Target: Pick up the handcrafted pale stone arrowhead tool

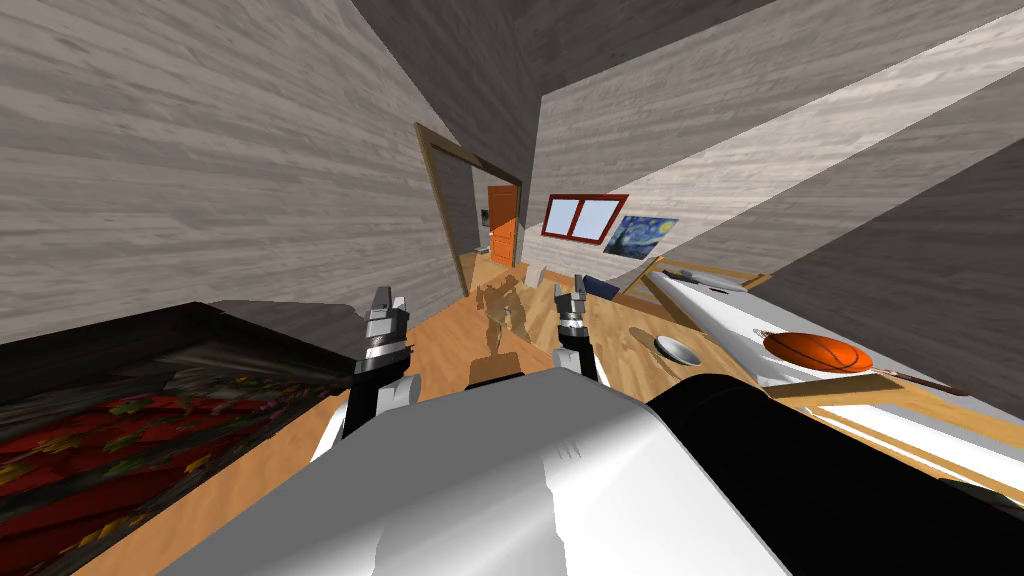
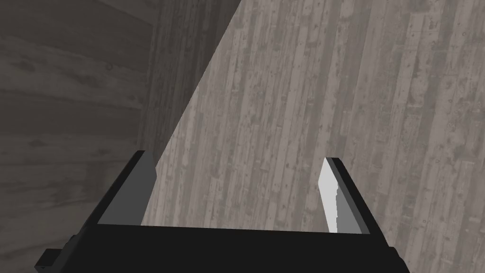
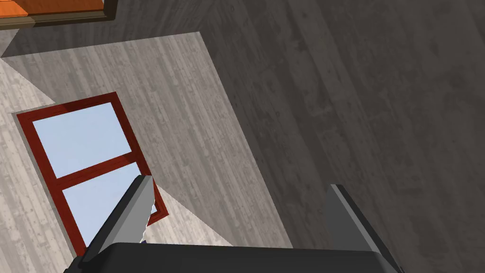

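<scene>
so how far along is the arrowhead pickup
Nothing looks done yet. Nothing is in hand: the left gripper and right gripper are both open and empty. All is left: I cannot make out the arrowhead; the wooden tabletop to my right shows a grey bowl and an orange ball.

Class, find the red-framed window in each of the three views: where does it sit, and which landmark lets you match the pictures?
Head view: red-framed window on the far plank wall, beyond the right pincer, beside a blue painting.
Left wrist view: not in it.
Right wrist view: the window lies partly behind one finger of the open right pincer.
Shared landmark: the right pincer.
</scene>
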